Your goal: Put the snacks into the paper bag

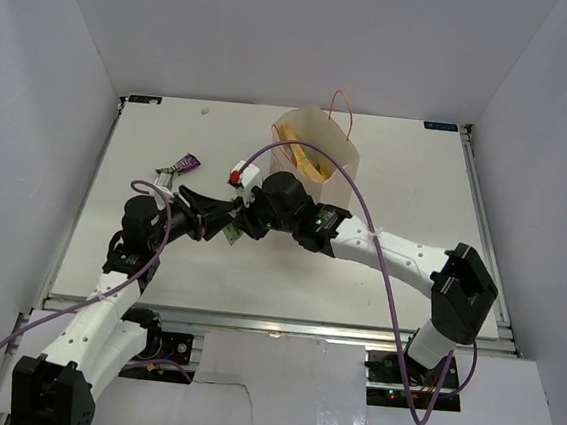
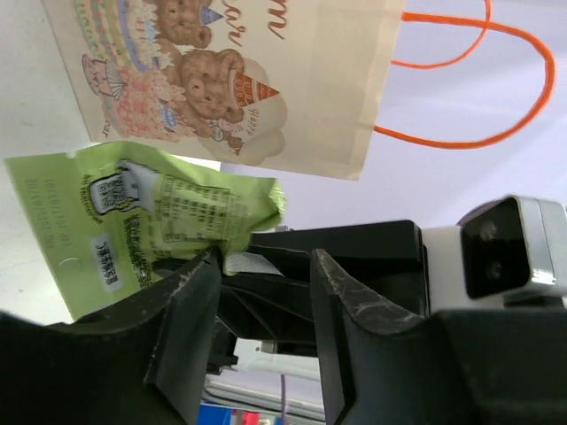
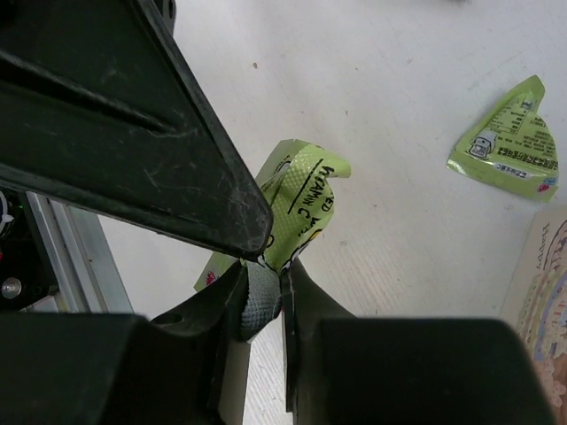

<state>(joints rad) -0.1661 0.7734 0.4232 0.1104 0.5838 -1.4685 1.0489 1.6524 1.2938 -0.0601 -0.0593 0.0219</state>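
We found the right gripper (image 3: 270, 274) pinched tight on a green candy wrapper (image 3: 301, 202) printed "VITAMIN C", which it held clear of the white table (image 1: 417, 185) near the middle, just in front of the paper bag (image 1: 340, 170). The left gripper (image 2: 266, 258) met it head on. Its fingers (image 2: 190, 305) stood a fair way apart, with a corner of the green wrapper reaching into the gap, and we saw no clamp from that side. In the right wrist view one black left finger came down to touch the top of the wrapper. The cream bag, with bear print and orange string handles (image 2: 478, 88), stood upright at the back of the table. The yellow crisp packet (image 1: 306, 163) was inside it. A second green wrapper (image 3: 509, 146) lay flat on the table close to the bag's corner. A purple wrapper (image 1: 182, 166) lay well apart to the left.
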